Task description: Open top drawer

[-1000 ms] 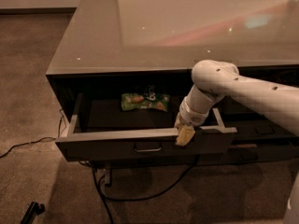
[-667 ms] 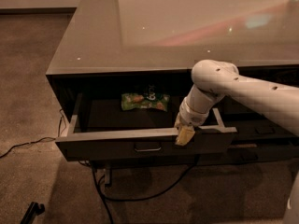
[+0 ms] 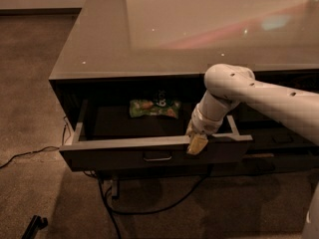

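Top drawer stands pulled well out of the cabinet toward the near side. Its long axis runs left–right and its floor is exposed. A green snack packet lies at the far middle of the floor.

The tool sits at the top edge of the drawer's front panel, right of the centre handle. It seems to touch the edge. Whether it is wide or narrow I cannot tell – it shows only as a pale tip against the panel.

The arm comes in from the right and covers part of the drawer's right side. Any further travel would be straight toward the near side, across the long axis. Judged nearly or fully open.

The lower drawers are lost in shadow. Cables trail on the floor below. The surface shows only glare.
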Tool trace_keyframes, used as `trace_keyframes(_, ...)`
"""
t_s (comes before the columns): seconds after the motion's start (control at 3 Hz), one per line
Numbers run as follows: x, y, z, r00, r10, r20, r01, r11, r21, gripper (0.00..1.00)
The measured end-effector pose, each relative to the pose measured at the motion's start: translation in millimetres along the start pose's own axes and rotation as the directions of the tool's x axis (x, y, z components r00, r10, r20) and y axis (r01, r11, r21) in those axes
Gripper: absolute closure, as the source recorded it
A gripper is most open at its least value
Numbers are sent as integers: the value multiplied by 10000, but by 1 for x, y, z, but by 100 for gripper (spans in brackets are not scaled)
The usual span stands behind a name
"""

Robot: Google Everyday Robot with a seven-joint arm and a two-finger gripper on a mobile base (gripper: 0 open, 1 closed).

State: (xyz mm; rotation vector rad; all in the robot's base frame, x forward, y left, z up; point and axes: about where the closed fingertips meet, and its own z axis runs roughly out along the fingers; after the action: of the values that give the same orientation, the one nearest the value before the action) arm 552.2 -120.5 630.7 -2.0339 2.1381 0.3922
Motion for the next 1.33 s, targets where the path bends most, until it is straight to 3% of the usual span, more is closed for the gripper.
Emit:
trace_keyframes(0.33,0,0,0,10000,0,0,0,10000,0,0)
trace_keyframes(0.67,-3,4,-1,9997,-207,143,206,9997,101,0)
trace_keyframes(1.33,-7,41,-6,9825,-1076,1520,1053,9942,227,0)
